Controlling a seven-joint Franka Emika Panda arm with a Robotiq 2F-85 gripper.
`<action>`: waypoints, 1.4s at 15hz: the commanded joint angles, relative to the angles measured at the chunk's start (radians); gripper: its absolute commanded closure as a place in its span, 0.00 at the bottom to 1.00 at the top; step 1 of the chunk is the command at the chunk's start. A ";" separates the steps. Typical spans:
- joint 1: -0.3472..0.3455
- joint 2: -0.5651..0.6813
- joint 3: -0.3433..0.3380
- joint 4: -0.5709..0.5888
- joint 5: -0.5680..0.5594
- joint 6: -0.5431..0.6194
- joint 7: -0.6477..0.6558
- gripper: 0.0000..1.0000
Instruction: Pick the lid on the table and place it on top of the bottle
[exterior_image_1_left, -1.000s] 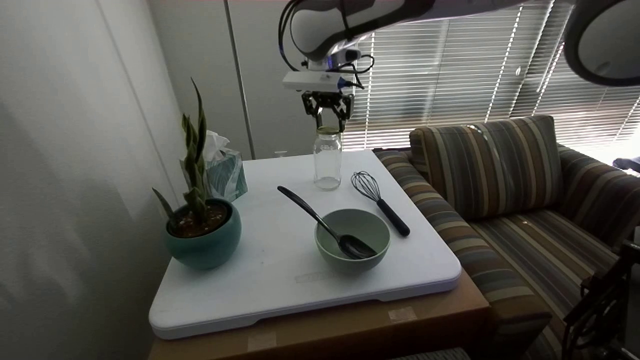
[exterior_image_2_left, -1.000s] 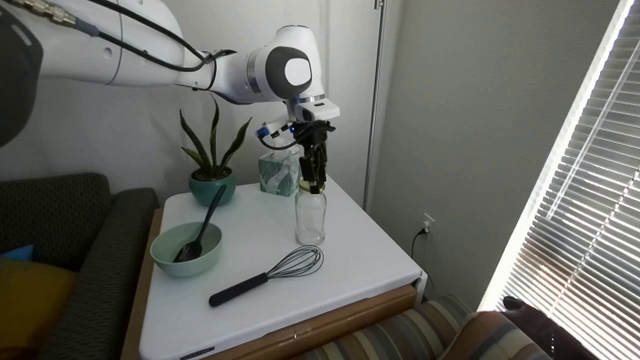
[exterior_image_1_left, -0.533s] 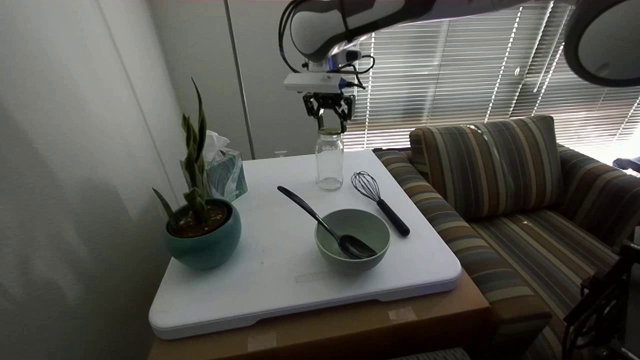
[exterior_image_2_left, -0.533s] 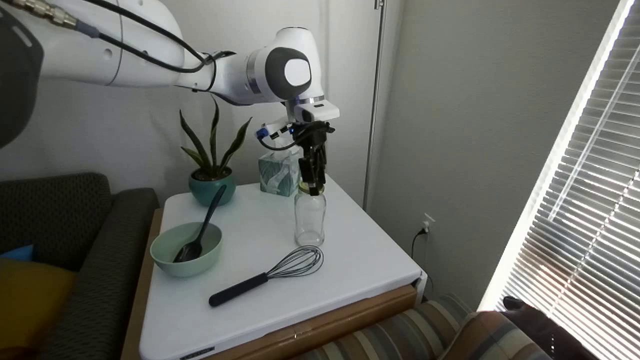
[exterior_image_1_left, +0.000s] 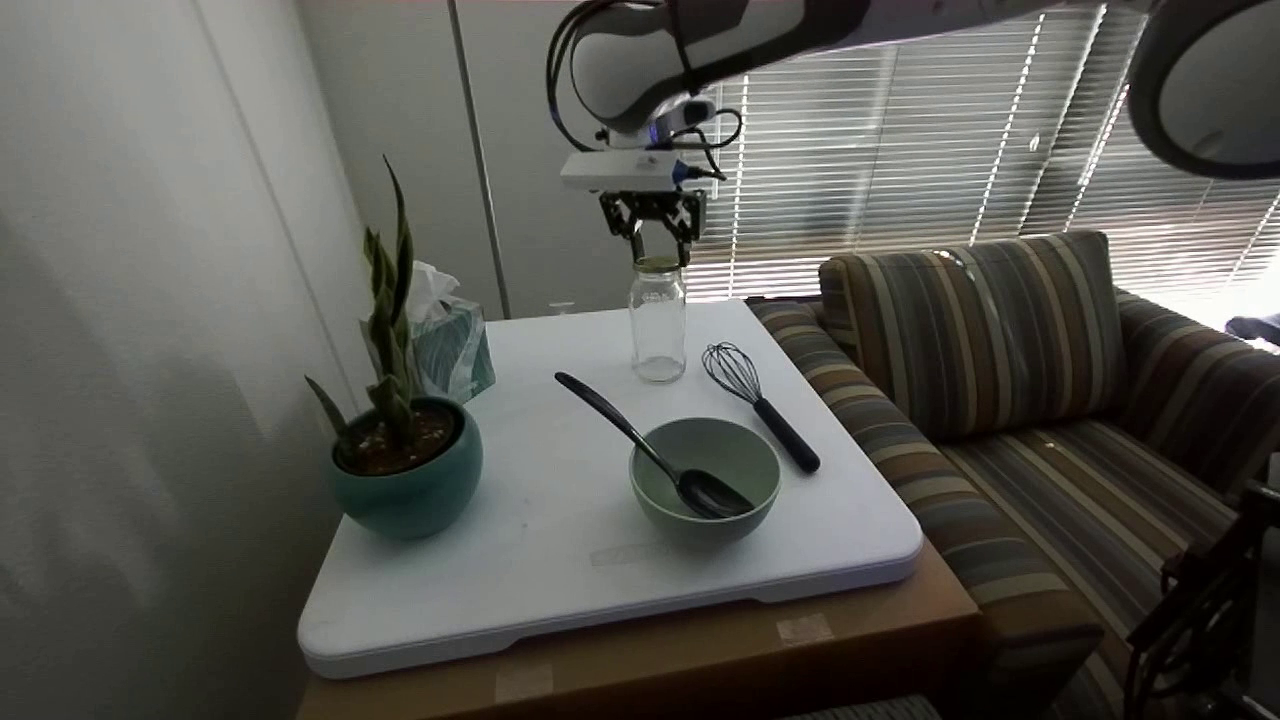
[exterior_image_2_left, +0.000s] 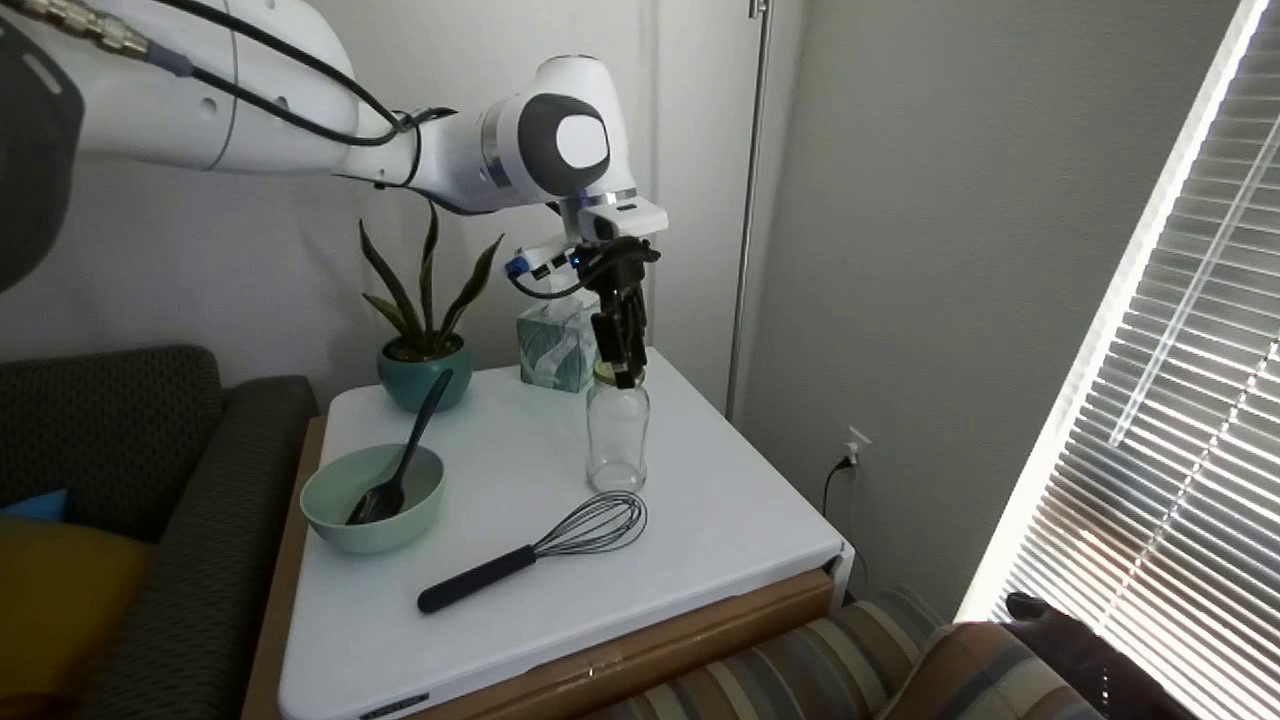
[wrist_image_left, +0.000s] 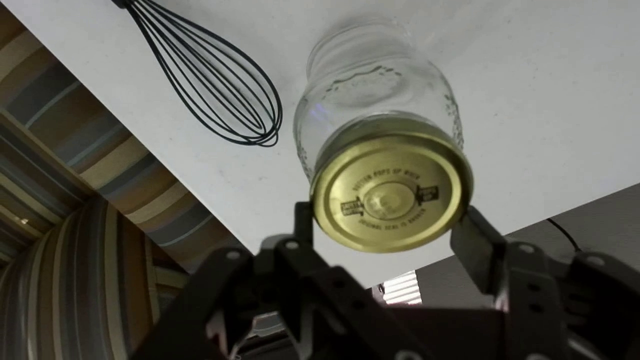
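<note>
The clear glass bottle stands upright on the white table in both exterior views. The gold lid sits over the bottle's mouth, its printed top facing the wrist camera; a gold rim also shows in both exterior views. My gripper has one fingertip against each side of the lid's rim and is shut on it. In an exterior view the fingers straddle the bottle's top. In the wrist view the bottle shows behind the lid, which hides its mouth.
A black whisk lies beside the bottle. A green bowl holds a black spoon. A teal potted plant and a tissue box stand on the table. A striped armchair adjoins it.
The wrist has shifted and leaned slightly to the left in both exterior views, dipping a little in one. The bottle has moved slightly along with the fingers. The lid stays between the fingertips.
</note>
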 joint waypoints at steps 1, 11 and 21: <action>0.021 0.021 -0.035 0.017 -0.055 -0.011 -0.006 0.55; 0.012 0.022 -0.051 0.007 -0.080 -0.042 0.007 0.55; -0.003 0.004 0.018 0.019 -0.089 -0.105 0.015 0.55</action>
